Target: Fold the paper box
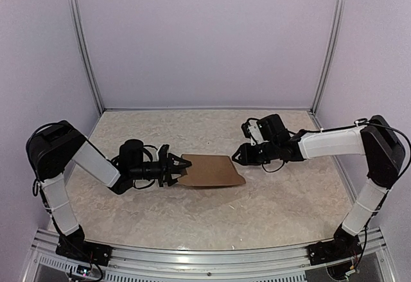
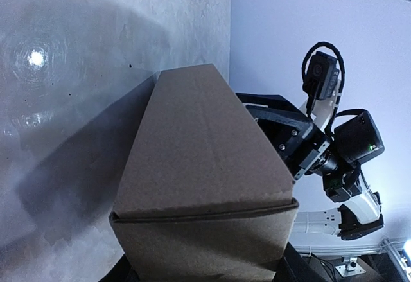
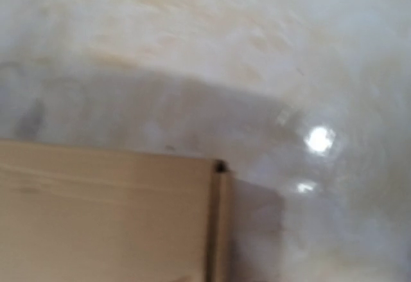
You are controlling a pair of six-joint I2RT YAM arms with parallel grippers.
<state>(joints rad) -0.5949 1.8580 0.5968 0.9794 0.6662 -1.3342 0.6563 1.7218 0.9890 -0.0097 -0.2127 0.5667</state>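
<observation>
The paper box (image 1: 212,170), pinched at its left end by the left gripper (image 1: 182,170), blocks the middle of the table (image 1: 192,224) — the right gripper (image 1: 235,156) sits just off its far-right corner; bare surface runs along its near and far sides.

Paper box (image 1: 210,171) btwn left gripper (image 1: 183,168) & right gripper (image 1: 236,156).

- bench (image 1: 192,221): pale beige marbled top, glossy, soft grey shadows on it
- back wall (image 1: 205,38): behind the bench's far edge, plain lilac-white panel
- left wall (image 1: 32,51) and right wall (image 1: 385,38): flank the bench, same pale panels
- left post (image 1: 83,44), right post (image 1: 331,44): metal, rising from the bench's far corners
- rail (image 1: 205,259): ribbed metal, along the bench's near edge
- glare spot (image 3: 319,139): bright lamp reflection on the bench top
</observation>
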